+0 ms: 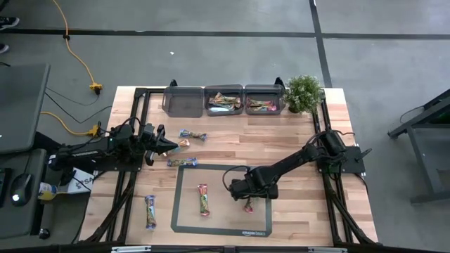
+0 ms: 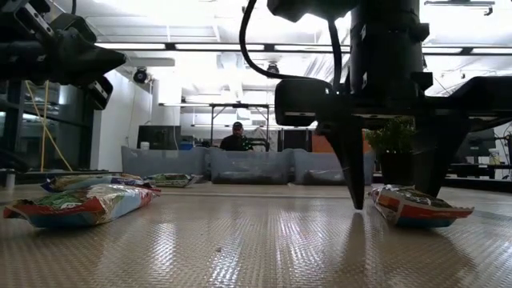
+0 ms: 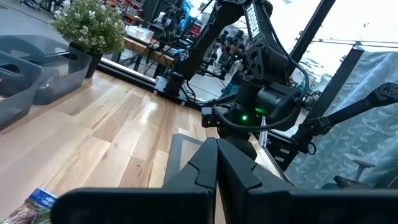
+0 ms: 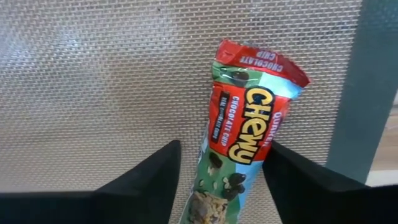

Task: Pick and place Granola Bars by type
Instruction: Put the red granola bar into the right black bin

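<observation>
My right gripper [image 1: 248,199] is low over the grey mesh mat [image 1: 223,184] and open. Its two fingers stand on either side of a red-and-green Chewy bar [image 4: 247,127] that lies flat on the mat [image 2: 416,206]; I cannot tell whether a finger touches it. A second bar [image 1: 203,199] lies on the mat, to the left. More bars lie on the wood: three near my left gripper, one [image 1: 150,211] at the near left. My left gripper [image 1: 173,145] hovers shut [image 3: 216,163] at the table's left.
Three grey bins stand along the far edge: the left bin [image 1: 183,100] looks empty, the middle bin [image 1: 223,91] and the right bin [image 1: 264,91] hold bars. A potted plant [image 1: 304,93] stands at the far right corner. A person [image 2: 235,138] sits beyond the table.
</observation>
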Controlling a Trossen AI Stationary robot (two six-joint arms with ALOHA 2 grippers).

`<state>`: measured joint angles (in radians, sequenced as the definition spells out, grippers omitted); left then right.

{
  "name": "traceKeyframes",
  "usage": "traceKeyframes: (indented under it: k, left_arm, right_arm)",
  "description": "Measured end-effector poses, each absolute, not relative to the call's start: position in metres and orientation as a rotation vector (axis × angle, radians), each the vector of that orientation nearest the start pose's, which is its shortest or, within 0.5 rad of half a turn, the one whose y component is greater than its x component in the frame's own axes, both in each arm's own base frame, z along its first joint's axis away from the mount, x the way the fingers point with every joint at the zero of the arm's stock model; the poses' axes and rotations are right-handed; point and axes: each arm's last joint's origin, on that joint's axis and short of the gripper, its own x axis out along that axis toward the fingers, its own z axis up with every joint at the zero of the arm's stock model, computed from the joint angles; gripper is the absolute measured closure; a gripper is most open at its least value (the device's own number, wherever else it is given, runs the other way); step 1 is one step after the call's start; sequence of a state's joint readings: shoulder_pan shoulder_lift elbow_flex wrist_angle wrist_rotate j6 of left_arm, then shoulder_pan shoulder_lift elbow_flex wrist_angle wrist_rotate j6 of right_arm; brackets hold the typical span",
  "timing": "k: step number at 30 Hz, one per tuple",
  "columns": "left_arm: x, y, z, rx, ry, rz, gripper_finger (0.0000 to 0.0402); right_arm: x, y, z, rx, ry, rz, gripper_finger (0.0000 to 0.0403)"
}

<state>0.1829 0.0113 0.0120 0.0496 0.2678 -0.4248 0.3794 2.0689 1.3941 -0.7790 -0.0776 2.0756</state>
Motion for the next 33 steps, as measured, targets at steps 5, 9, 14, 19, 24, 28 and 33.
traceKeyframes:
  k: [5, 9, 14, 19, 24, 28, 33]
  left_arm:
    - [0.096, 0.01, 0.171, -0.413, -0.03, -0.097, 0.0401]
    - [0.096, 0.01, 0.171, -0.413, -0.03, -0.097, 0.0401]
    - [0.096, 0.01, 0.171, -0.413, -0.03, -0.097, 0.0401]
    - [0.096, 0.01, 0.171, -0.413, -0.029, -0.096, 0.0401]
    - [0.096, 0.01, 0.171, -0.413, -0.03, -0.096, 0.0401]
    - [0.096, 0.01, 0.171, -0.413, -0.03, -0.094, 0.0401]
    - [0.096, 0.01, 0.171, -0.413, -0.031, -0.092, 0.0401]
  right_arm:
    - [0.357, 0.145, 0.132, 1.41, 1.2, -1.187, 0.024]
    - [0.356, 0.145, 0.132, 1.407, 1.204, -1.186, 0.0273]
    - [0.357, 0.145, 0.132, 1.407, 1.204, -1.185, 0.0301]
    - [0.358, 0.146, 0.133, 1.395, 1.209, -1.168, 0.032]
    - [0.362, 0.147, 0.142, 1.322, 1.199, -1.149, 0.0327]
    - [0.367, 0.147, 0.148, 1.27, 1.157, -1.103, 0.0327]
    - [0.371, 0.146, 0.151, 1.223, 1.109, -1.066, 0.0332]
